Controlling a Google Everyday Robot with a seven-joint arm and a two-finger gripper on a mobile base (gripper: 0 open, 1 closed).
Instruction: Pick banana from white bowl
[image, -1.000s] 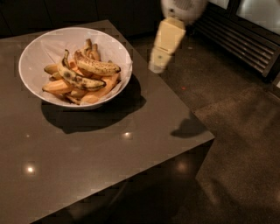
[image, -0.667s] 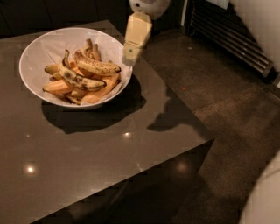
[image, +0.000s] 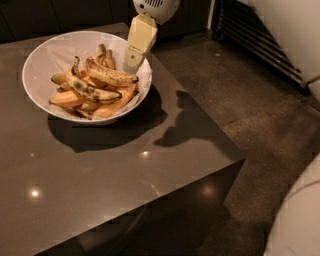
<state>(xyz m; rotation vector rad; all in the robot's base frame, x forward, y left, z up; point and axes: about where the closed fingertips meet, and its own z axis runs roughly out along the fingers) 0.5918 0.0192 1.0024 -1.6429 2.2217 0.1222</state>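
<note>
The white bowl (image: 42, 60) stands at the far left of a dark table. In it lies the speckled yellow banana (image: 111, 76), on top of the pile at the bowl's right side. My gripper (image: 131, 64) hangs from a cream-coloured arm that comes in from the top. Its tip is over the bowl's right inner rim, well above the right end of the banana. It does not touch the banana.
A second banana with black blotches and an upturned stem (image: 90, 91) and orange wedge pieces (image: 116, 101) share the bowl. The table (image: 100, 190) ends at a right edge near the bowl. Dark floor, a slatted grille (image: 260, 40) and white robot body parts (image: 300, 220) lie to the right.
The gripper has moved left, from beside the table's right edge to over the bowl's right rim above the banana. Bowl and fruit have not moved.
</note>
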